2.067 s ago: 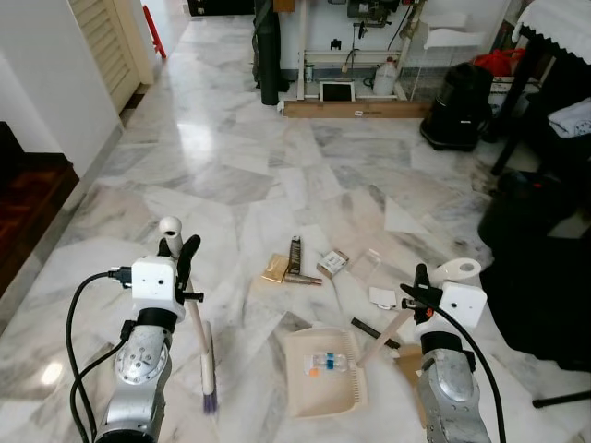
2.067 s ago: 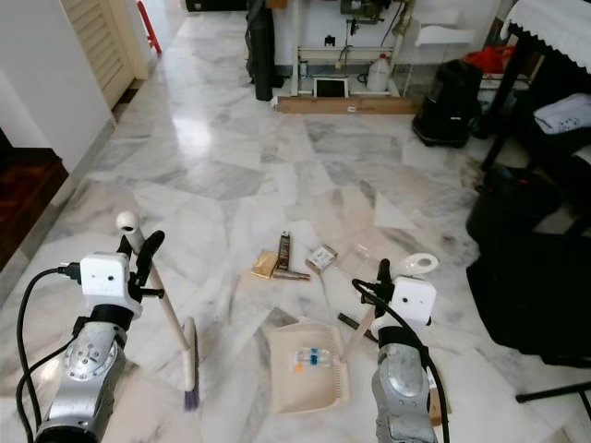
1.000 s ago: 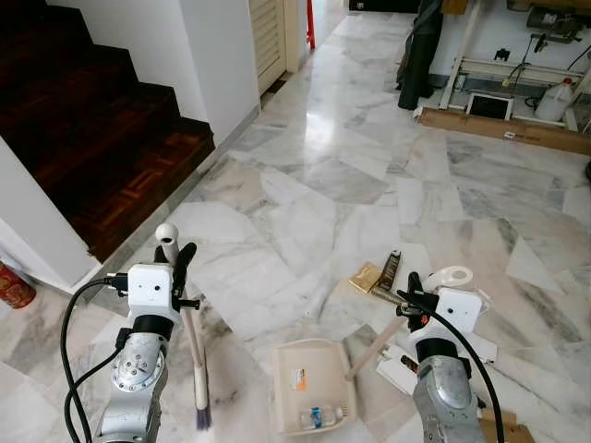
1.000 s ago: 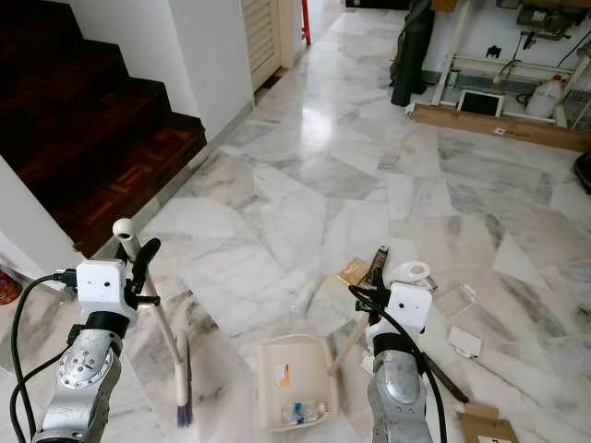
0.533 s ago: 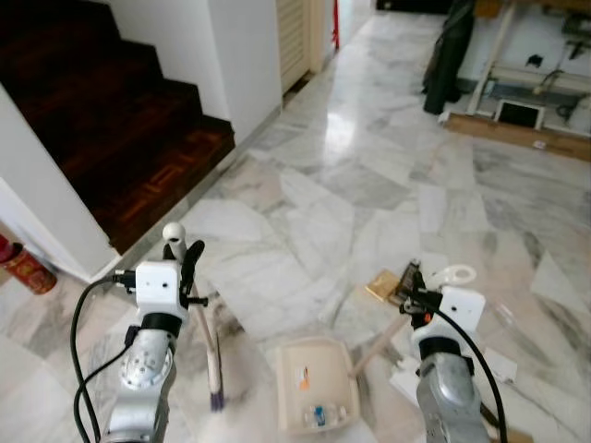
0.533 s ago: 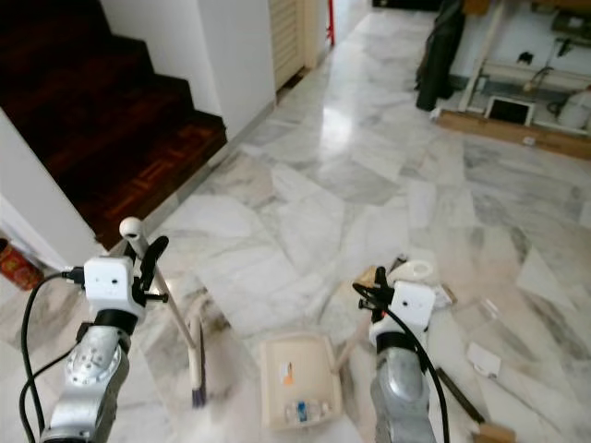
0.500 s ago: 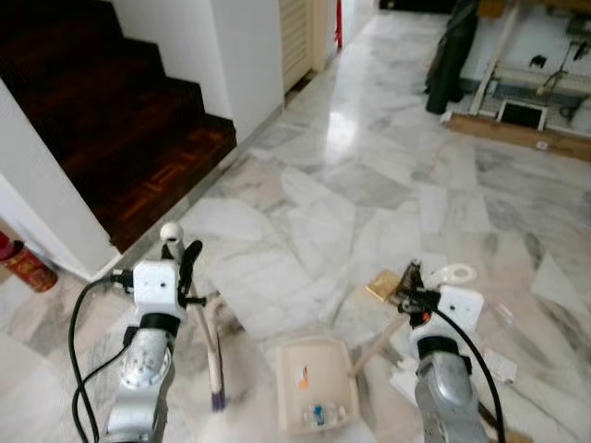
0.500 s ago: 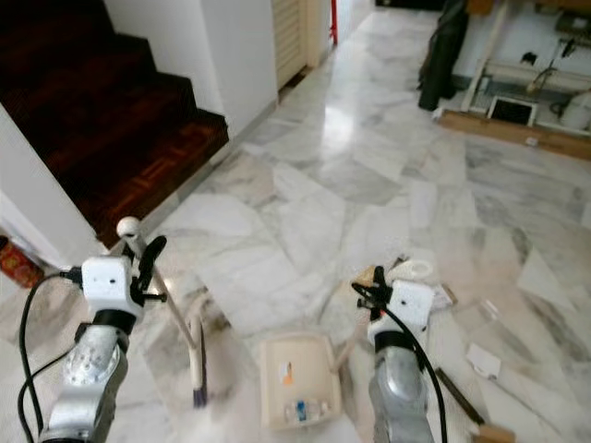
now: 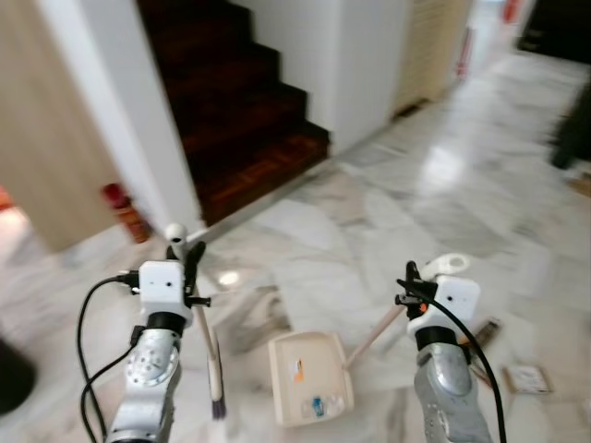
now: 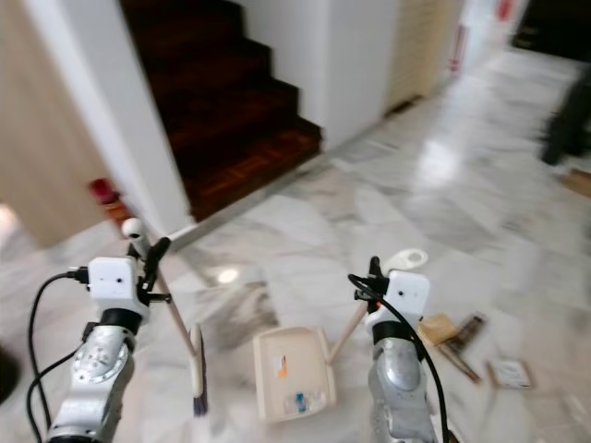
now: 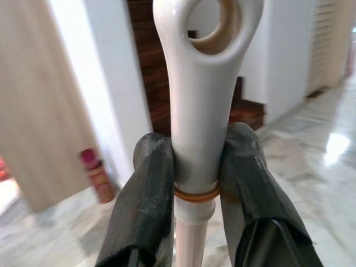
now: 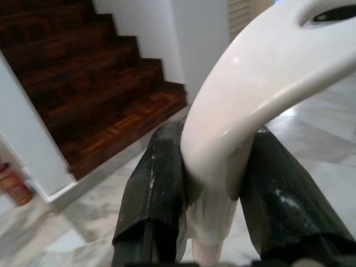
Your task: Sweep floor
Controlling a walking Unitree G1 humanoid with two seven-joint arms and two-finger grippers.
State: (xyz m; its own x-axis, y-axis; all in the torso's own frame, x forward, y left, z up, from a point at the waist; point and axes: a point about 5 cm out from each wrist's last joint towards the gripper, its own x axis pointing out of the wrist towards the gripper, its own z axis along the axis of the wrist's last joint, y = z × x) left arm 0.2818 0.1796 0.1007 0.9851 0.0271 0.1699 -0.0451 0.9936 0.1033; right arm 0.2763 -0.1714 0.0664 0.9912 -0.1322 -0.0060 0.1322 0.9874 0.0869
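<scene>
The left gripper (image 11: 194, 189) is clamping its jaws on the broom (image 9: 209, 343), bristles hanging low over the marble floor (image 9: 388, 203) ready to sweep. The right gripper (image 12: 214, 183) is gripping the dustpan (image 9: 307, 377) handle, keeping the pan flat so its litter is staying in
</scene>
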